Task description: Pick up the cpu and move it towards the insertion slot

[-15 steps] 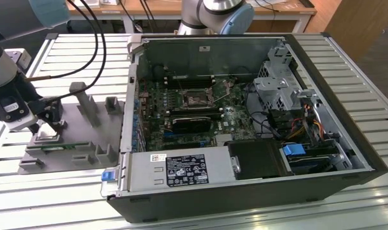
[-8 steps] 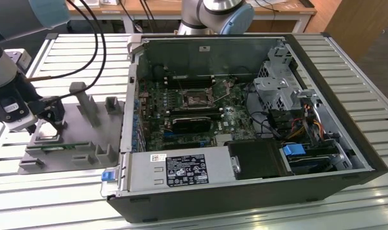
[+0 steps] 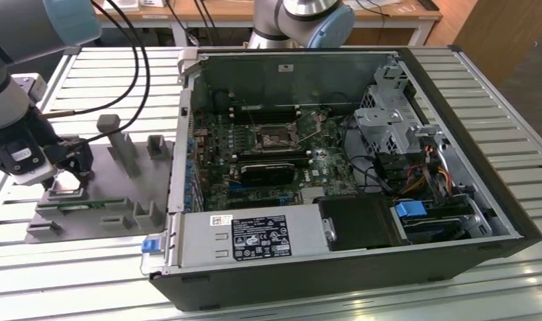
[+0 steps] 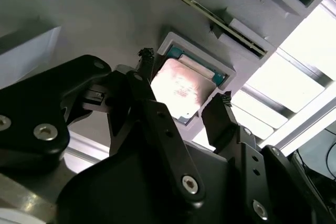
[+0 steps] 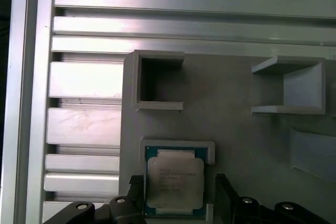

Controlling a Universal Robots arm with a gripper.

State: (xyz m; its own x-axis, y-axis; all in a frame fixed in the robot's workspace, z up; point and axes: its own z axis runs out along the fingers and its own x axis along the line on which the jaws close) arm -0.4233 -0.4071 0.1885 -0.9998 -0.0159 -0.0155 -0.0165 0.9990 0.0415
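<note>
At exterior view's left, gripper (image 3: 64,177) low over grey plastic tray (image 3: 119,200); insertion slot (image 3: 273,136), shiny metal frame, well apart inside open case (image 3: 342,274). White printed label (image 3: 260,237) on case.
Second wrist view: black fingers (image 4: 146,59) spread, flanking cpu (image 4: 181,90) seated in square tray pocket.
First wrist view: cpu's (image 5: 175,184) silver lid, faint unreadable print; 2 boxy pockets (image 5: 157,82) beside.

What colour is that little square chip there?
The cpu is silver with a greenish rim; first wrist view shows it best.
</note>
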